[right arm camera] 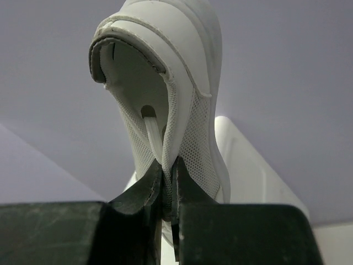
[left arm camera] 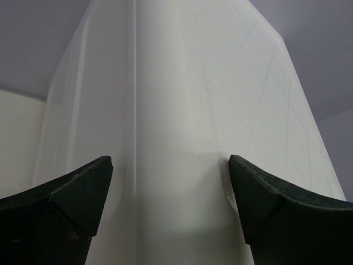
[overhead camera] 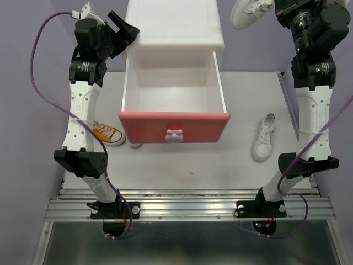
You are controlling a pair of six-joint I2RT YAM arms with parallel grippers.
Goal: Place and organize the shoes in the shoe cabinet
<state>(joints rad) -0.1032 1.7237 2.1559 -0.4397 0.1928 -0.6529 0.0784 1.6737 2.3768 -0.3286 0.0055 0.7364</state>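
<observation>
The shoe cabinet (overhead camera: 174, 25) is shown in smooth white plastic with a soft sheen. Fine scratches are picked out on its wall beyond the left claw (left arm camera: 170, 165), whose fingers (left arm camera: 66, 210) are seen in dark, matt, faintly grainy plastic. The cabinet's salmon-pink drawer front (overhead camera: 204, 127) is seen smooth and matt. Pinched in the right claw (right arm camera: 167, 174) beside the cabinet, the white sneaker (right arm camera: 187, 61) is shown with a smooth leather-like upper and open mesh lining. Left of the cabinet, the orange sneaker (overhead camera: 107, 133) is rendered in matt canvas. The surface (overhead camera: 242, 94) under the cabinet is seen pale and matt, edged in front by a ribbed metal rail (overhead camera: 187, 205).
</observation>
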